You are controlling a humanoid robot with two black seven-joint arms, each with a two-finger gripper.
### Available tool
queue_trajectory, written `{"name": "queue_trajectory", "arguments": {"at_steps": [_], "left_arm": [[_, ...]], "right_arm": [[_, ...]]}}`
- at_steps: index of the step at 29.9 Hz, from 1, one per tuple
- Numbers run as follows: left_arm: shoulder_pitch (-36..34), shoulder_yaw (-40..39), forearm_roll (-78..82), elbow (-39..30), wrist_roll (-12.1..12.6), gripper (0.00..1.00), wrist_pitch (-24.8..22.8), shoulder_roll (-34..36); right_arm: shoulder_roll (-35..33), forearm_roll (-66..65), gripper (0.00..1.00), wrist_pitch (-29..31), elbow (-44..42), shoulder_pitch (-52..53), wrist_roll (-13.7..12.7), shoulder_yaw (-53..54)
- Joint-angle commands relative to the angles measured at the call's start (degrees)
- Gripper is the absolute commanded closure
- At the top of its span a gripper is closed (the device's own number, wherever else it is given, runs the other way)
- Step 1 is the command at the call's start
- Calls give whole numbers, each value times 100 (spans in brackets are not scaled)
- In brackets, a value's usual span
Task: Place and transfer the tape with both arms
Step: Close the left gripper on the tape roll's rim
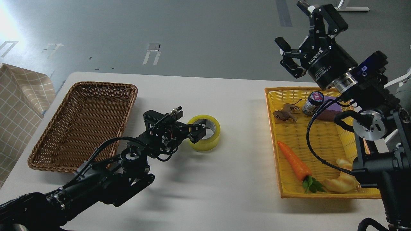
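The tape (208,141), a yellow ring-shaped roll, lies flat on the white table (224,192) near its middle. My left gripper (197,131) is low at the roll's left side. Its fingers are drawn together over the roll's left wall, with one fingertip (201,132) inside the ring. My right gripper (290,23) is open and empty, held high above the far end of the yellow tray (273,128), well away from the tape.
A brown wicker basket (83,125) stands at the left, close to my left arm. The yellow tray at the right holds a toy animal (285,114), a dark jar with a pink lid (313,102), a purple block (330,109), a carrot (293,162) and a croissant (342,181).
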Motion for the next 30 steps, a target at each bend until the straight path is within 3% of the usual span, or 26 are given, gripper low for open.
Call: {"name": "queue_trajectory", "arguments": {"at_steps": [1, 10, 13, 16, 17, 19, 20, 22, 23, 30], "left_arm": [[-12, 11, 0, -1, 1, 2, -113, 3], [-47, 20, 0, -1, -8, 4, -263, 39], [-47, 20, 0, -10, 1, 11, -272, 30], [-56, 11, 0, -1, 27, 24, -298, 39], [-56, 11, 0, -1, 45, 36, -333, 47], [-56, 11, 0, -10, 54, 48, -377, 56], [-64, 11, 0, -18, 45, 63, -403, 74], [-82, 11, 0, -27, 54, 79, -491, 161], [-108, 11, 0, -27, 54, 83, -561, 188], [-214, 11, 0, -62, 54, 84, -763, 214]], "right_arm": [[0, -3, 0, 0, 1, -40, 0, 1], [0, -11, 0, -79, -8, -66, 0, 1], [-9, -11, 0, -79, -8, -57, 0, 1], [-9, -11, 0, -79, -8, -92, 0, -8], [-9, -11, 0, -79, -8, -153, 0, -8], [0, -11, 0, -79, -8, -198, 0, 1], [0, -11, 0, -79, 1, -250, 0, 1], [0, -11, 0, -79, 1, -312, 0, 1], [-9, -11, 0, -88, -7, -321, 0, 1], [-9, -20, 0, -88, -25, -418, 0, 0]]}}
